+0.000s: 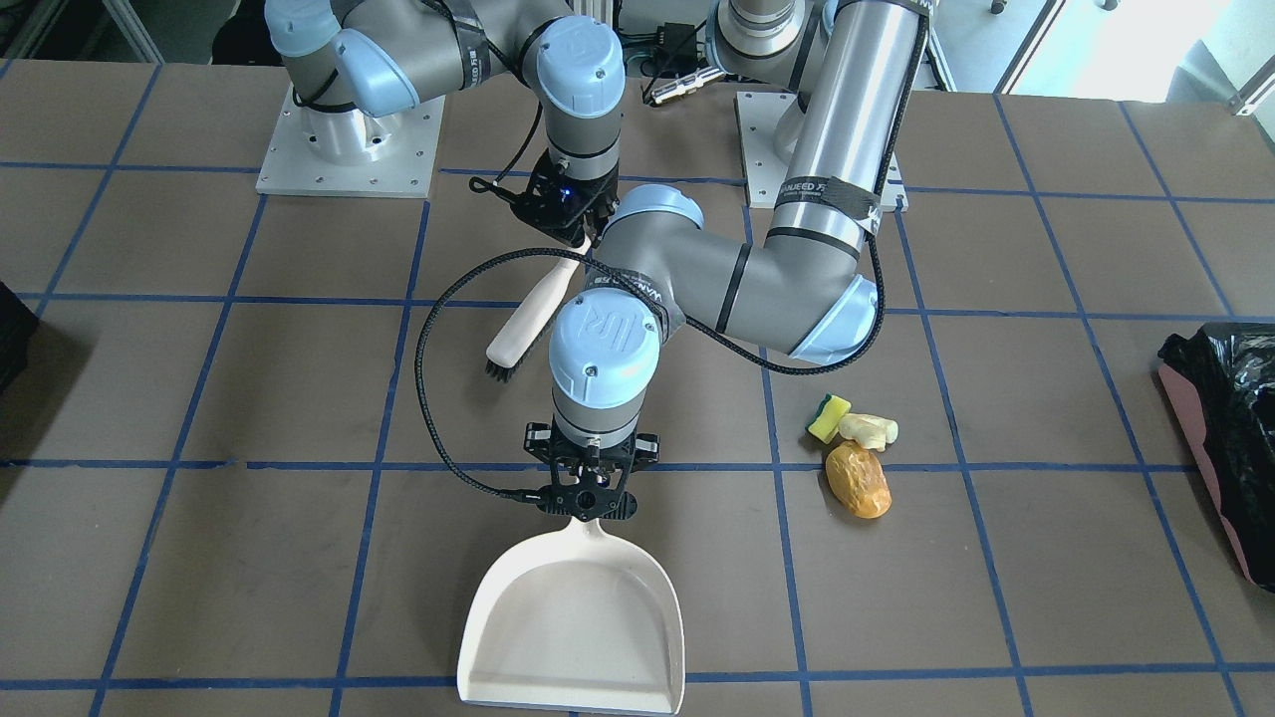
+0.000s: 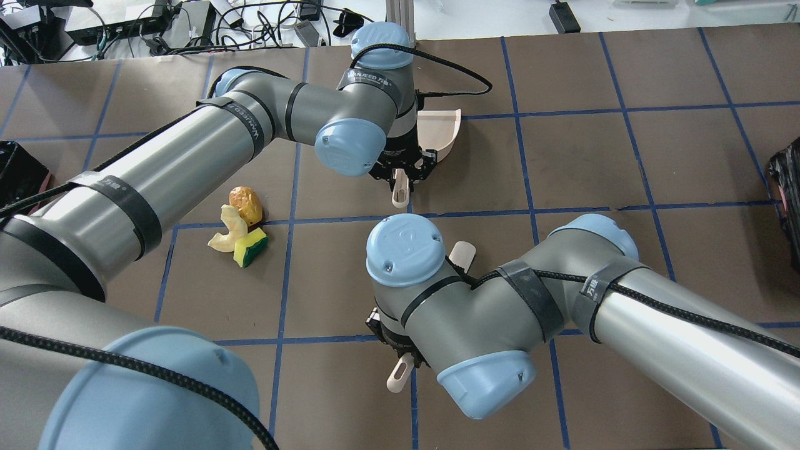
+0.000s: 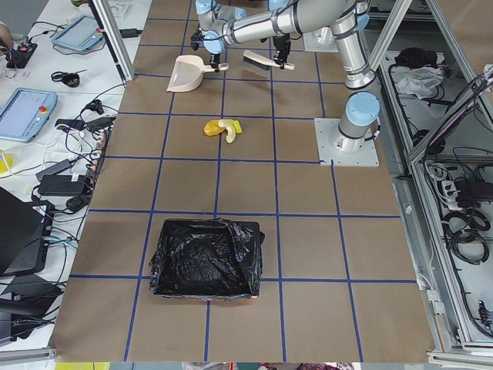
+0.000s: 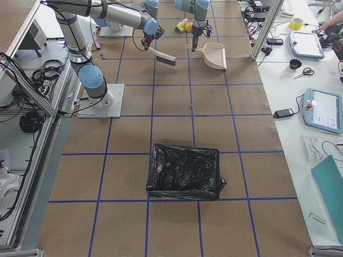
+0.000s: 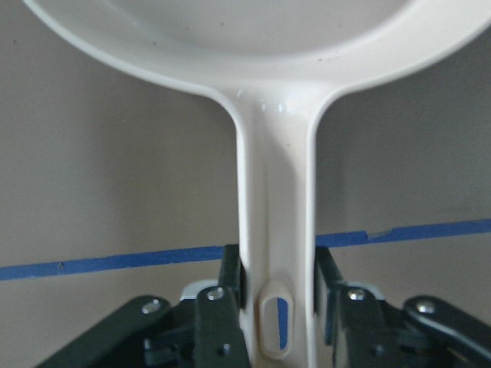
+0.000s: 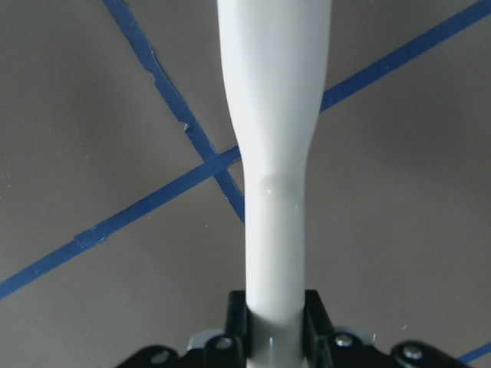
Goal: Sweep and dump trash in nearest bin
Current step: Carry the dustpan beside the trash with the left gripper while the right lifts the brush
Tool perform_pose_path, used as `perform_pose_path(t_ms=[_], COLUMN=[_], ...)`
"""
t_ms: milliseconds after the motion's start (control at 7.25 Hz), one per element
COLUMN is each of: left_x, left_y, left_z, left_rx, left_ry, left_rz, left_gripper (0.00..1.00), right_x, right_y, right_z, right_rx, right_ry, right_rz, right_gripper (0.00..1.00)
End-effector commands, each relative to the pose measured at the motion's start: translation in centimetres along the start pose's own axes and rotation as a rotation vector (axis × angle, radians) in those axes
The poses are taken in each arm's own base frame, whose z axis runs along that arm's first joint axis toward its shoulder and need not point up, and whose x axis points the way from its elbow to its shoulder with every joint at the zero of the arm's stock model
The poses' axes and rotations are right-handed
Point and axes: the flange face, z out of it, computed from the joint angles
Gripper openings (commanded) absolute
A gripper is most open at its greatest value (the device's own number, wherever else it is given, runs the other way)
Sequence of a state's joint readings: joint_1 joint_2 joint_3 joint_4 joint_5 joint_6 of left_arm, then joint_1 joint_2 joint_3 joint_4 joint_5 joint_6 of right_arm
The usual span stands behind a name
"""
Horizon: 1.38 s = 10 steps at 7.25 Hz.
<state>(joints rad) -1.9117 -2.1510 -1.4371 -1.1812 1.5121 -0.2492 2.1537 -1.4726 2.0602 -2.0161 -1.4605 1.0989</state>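
The trash lies in a tight cluster: a yellow-and-green sponge chunk, a pale cream curved piece and a golden-brown lump. My left gripper is shut on the handle of a cream dustpan, a tile's width from the trash; the left wrist view shows the handle between the fingers. My right gripper is shut on the handle of a cream brush with dark bristles, nearer the robot. The pink bin with its black bag is at the table's end on my left.
A plain dark container stands at the table's other end, on my right, and shows at an edge of the front-facing view. Blue tape lines grid the brown table. Both arm bases are bolted at the robot's side.
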Motion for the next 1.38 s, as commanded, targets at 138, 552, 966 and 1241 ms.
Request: perform_pose_path(t_ms=[138, 552, 966, 1241], left_x=[-3.1, -14.0, -22.1, -27.5], left_y=[0.2, -0.6, 0.6, 1.6], left_z=[-3.6, -9.0, -13.2, -14.7], left_rx=[0.005, -0.019, -0.074, -0.084], left_ry=[-0.033, -0.112, -0.181, -0.173], left_rz=[0.174, 0.432, 0.675, 0.92], left_gripper=[0.0, 0.0, 0.0, 0.0], right_x=[-0.1, -0.1, -3.2, -5.9], right_y=[0.1, 0.0, 0.7, 1.4], right_z=[0.0, -0.1, -1.5, -1.1], right_rx=[0.003, 0.003, 0.017, 0.017], right_ry=[-0.005, -0.008, -0.025, -0.022], right_rz=[0.0, 0.0, 0.024, 0.108], right_gripper=[0.0, 0.0, 0.0, 0.0])
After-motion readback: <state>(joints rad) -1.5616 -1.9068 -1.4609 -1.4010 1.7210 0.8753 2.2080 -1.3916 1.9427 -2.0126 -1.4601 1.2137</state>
